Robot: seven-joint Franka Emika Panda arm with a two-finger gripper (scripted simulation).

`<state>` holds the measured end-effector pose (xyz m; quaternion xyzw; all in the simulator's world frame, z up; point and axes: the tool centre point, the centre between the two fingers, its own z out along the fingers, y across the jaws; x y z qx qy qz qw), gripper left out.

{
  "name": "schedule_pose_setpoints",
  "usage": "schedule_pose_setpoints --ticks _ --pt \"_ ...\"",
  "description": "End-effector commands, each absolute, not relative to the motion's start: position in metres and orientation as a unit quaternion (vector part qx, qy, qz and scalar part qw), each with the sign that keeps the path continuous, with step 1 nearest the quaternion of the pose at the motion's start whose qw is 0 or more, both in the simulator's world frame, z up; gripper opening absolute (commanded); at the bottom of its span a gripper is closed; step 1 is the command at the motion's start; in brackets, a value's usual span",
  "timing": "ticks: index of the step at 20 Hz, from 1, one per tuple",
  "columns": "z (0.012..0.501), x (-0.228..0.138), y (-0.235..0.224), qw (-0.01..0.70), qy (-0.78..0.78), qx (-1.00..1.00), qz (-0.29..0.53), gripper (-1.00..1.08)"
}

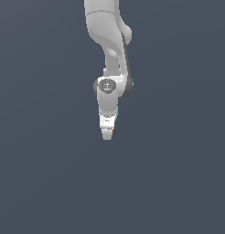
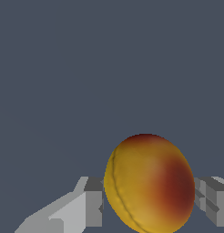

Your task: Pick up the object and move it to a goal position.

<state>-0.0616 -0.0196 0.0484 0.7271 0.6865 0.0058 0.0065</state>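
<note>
- My claw [image 2: 148, 200]: the two fingers [image 2: 89, 205] stand one on each side of the ball [image 2: 148, 184], pads pressed to its flanks. I judge the claw closed on the ball, open only as wide as the ball itself.
- Position of the ball: it sits directly between my fingertips, not offset to either side. In the exterior view only a small orange speck [image 1: 114, 131] shows at the tip of the claw [image 1: 107, 133], on that view's right edge of the fingers.
- Shape: slightly flattened round, yellow-orange with a red patch and a seam line. No long axis that matters to the grip.
- Arm [image 1: 112, 55]: hangs down from the top of the exterior view, wrist pointing downward.
- Surroundings: plain grey-blue ground in both views. I cannot tell whether the ball rests on it or hangs clear.
- Obstructions: none visible. No goal marker visible either, so I cannot state the direction of the coming move.
</note>
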Motion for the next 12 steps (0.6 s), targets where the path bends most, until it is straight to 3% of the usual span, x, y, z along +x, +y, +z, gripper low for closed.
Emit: schedule_pose_setpoints --ticks 1,12 --pt "0.050 -0.069 -0.023 0.001 0.686 0.728 0.000 -1.00" --pt "0.121 -0.085 -0.052 0.000 0.686 0.728 0.000 -1.00"
